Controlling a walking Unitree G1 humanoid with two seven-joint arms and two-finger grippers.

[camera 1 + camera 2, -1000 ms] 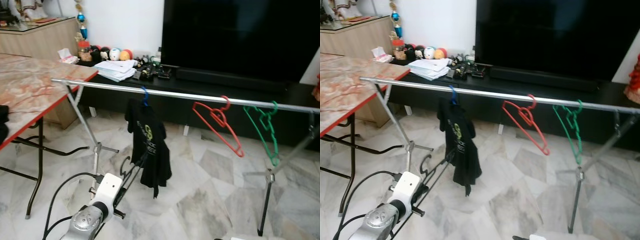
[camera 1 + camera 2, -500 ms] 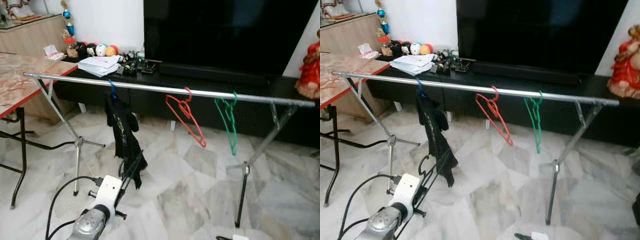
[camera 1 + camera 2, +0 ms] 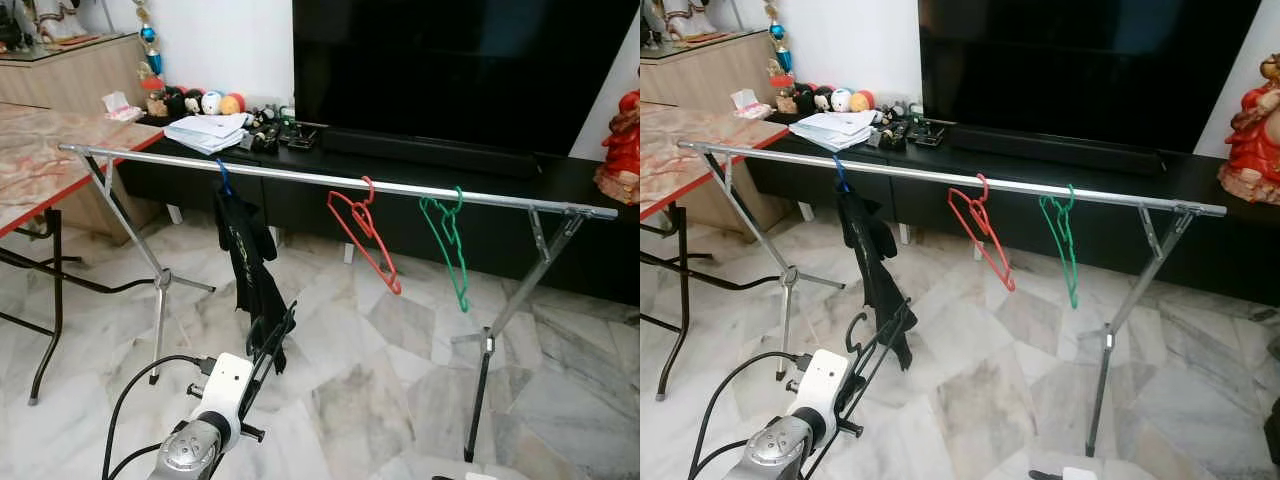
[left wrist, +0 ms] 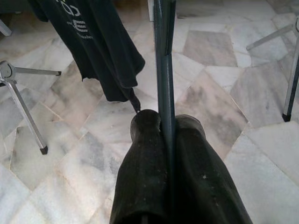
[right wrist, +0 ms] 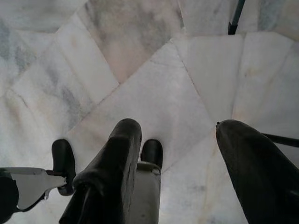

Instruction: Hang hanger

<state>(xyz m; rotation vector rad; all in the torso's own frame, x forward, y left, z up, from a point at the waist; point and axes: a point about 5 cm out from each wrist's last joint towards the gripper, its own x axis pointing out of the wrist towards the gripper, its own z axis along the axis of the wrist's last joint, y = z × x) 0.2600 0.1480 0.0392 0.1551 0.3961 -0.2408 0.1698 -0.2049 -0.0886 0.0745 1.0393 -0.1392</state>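
Fingers (image 4: 145, 177) of the left hand (image 4: 167, 123) pinch a dark hanger (image 4: 163, 60) below the rail (image 3: 340, 184).

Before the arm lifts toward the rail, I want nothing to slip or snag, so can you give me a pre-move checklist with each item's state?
1. Left gripper shut on the black hanger: ok.
2. Hanger hook pointing up: ok.
3. Free stretch on the rail between the black shirt and the red hanger: ok.
4. Hanger raised to rail height: not ok, it is held well below the rail.
5. Right gripper open and holding nothing: ok.
6. Hanger clear of the shirt hem: cannot tell.
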